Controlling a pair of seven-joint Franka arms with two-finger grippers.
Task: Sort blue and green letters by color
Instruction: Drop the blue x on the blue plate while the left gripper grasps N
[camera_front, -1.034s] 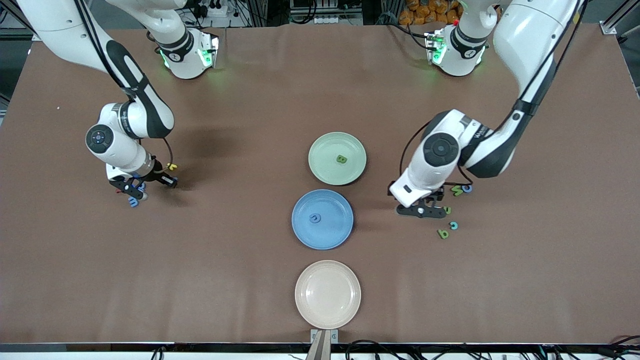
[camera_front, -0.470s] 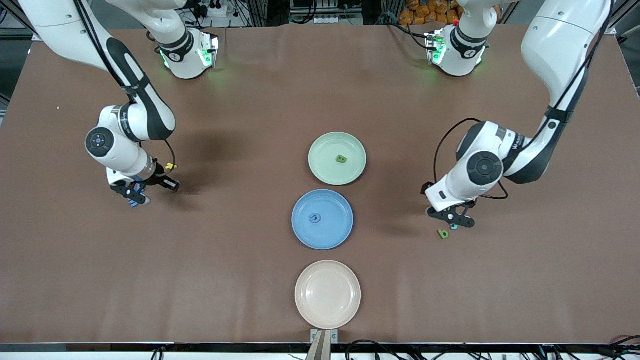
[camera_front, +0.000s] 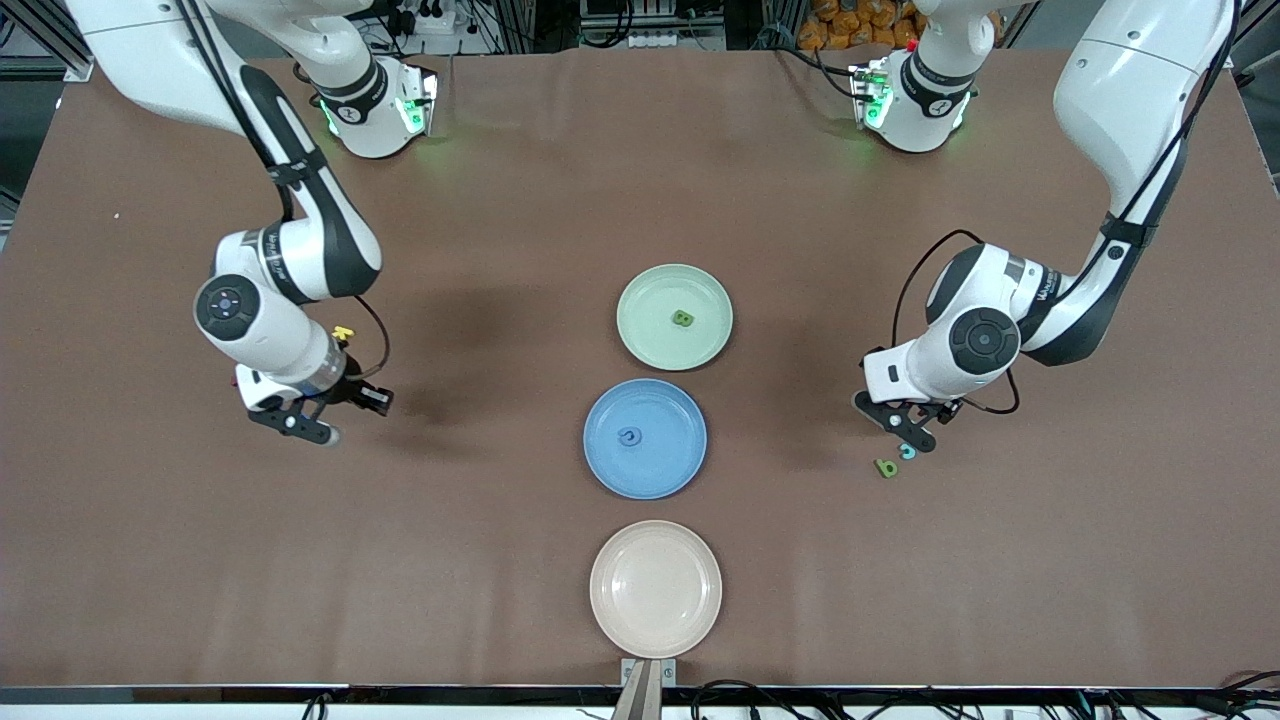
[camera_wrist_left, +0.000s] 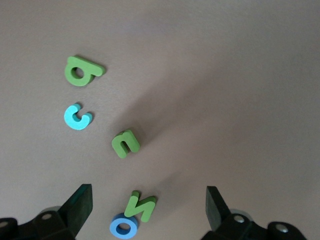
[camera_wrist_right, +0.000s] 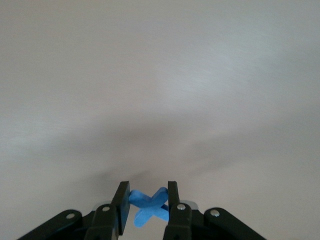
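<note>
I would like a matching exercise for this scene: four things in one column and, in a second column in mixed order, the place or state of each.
Things:
1. blue X letter
2. green plate
3. beige plate
4. left gripper

Places or states:
A. holds one green letter
B. open above loose letters on the table
C. pinched in the right gripper
D. bare, nearest the front camera

Pairs: 1-C, 2-A, 3-D, 4-B

My front camera looks down across the table (camera_front: 500, 560) at both bases; wrist cameras (close in) face its brown top.
</note>
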